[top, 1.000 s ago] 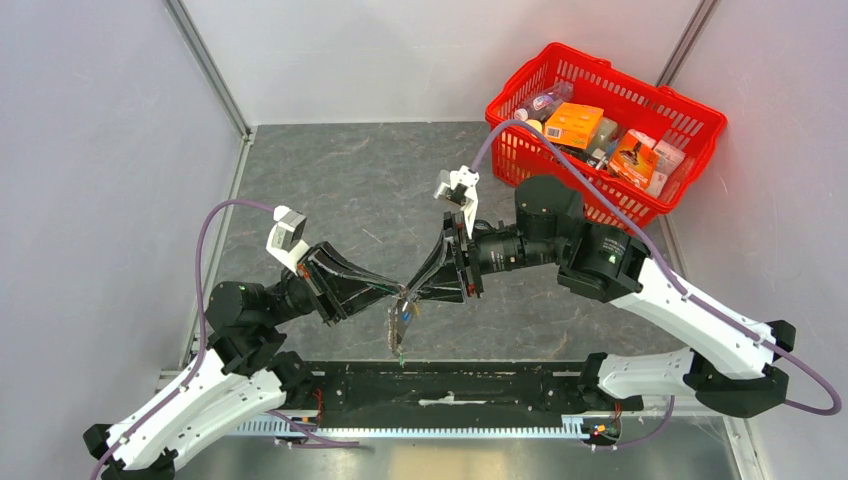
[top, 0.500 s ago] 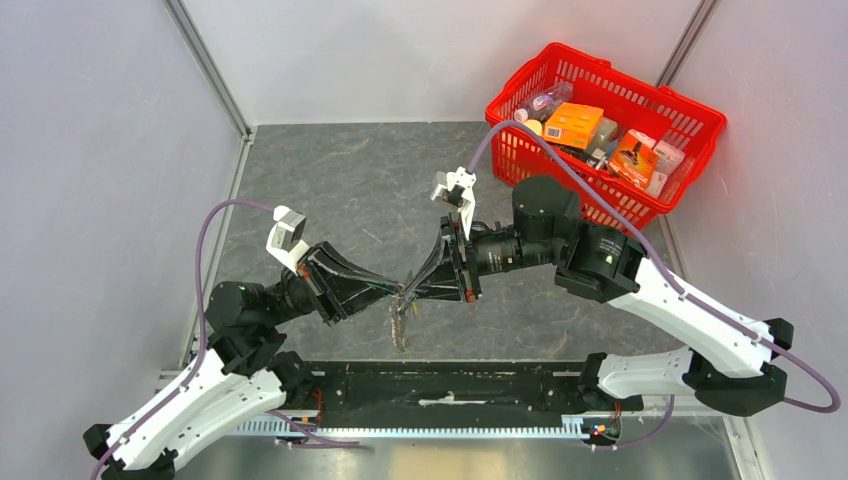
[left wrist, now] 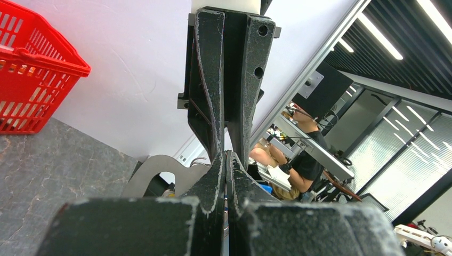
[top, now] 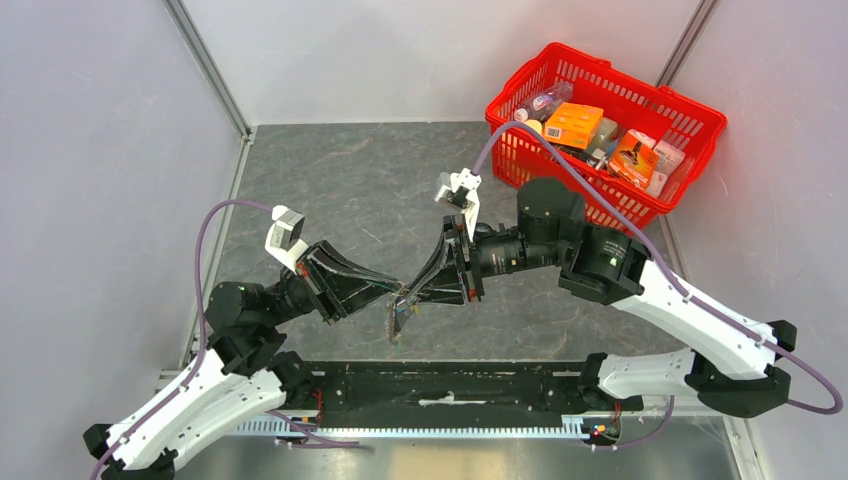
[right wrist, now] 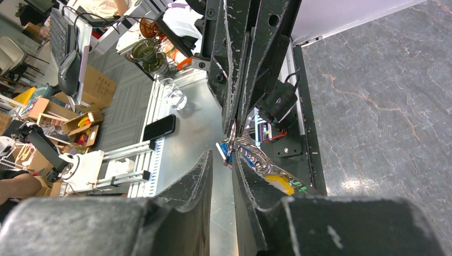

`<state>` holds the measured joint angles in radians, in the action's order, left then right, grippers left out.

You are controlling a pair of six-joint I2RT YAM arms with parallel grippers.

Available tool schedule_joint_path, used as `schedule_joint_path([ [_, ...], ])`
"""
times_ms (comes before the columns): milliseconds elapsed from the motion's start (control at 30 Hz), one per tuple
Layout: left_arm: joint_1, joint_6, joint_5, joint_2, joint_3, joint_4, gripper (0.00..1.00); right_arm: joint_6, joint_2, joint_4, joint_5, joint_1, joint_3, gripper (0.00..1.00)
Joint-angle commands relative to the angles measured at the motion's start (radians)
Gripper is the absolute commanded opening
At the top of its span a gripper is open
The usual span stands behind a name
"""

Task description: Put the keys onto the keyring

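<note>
Top view: two black and white arms reach in from the near edge and meet nose to nose over the middle of the grey counter (top: 330, 180). The left end effector (top: 398, 297) and the right end effector (top: 411, 295) almost touch. The keyring (top: 397, 320) dangles just below them, off the surface. A red basket (top: 520, 72) of packets sits in the far right corner, well apart.

Left wrist view: the left end effector (left wrist: 227, 165) has its fingers pressed together. The right end effector (left wrist: 227, 144) comes down from above, tip to tip with it. The keyring is partly hidden here.

Right wrist view: the left end effector (right wrist: 234, 125) is clamped on the top of the keyring (right wrist: 250, 152), whose wire coils and a yellow tag (right wrist: 278, 184) hang beside it. The right end effector (right wrist: 223, 160) has its fingers slightly apart, a narrow slit between them. The blue-headed key (right wrist: 225, 151) sits right at that slit; whether a pad touches it is unclear.

The step looks like threading this key onto the ring. It probably calls for a steady left clamp, a flat pinch on the key's head, and very small moves so the dangling strap does not swing
</note>
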<state>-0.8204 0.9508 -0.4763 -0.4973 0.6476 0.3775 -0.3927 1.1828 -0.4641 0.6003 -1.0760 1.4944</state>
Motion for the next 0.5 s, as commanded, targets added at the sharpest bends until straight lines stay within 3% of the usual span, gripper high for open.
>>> schedule_joint_path([
  [0, -0.002, 0.022, 0.022, -0.002, 0.006, 0.07, 0.02, -0.001, -0.029, 0.041, 0.008, -0.006, -0.008, 0.26],
  [267, -0.002, 0.027, 0.021, -0.001, 0.004, 0.079, 0.02, 0.0, -0.025, 0.041, 0.004, -0.005, -0.01, 0.18],
  [467, -0.002, 0.029, 0.022, -0.002, 0.004, 0.087, 0.02, 0.002, -0.022, 0.039, 0.003, -0.007, -0.01, 0.01],
])
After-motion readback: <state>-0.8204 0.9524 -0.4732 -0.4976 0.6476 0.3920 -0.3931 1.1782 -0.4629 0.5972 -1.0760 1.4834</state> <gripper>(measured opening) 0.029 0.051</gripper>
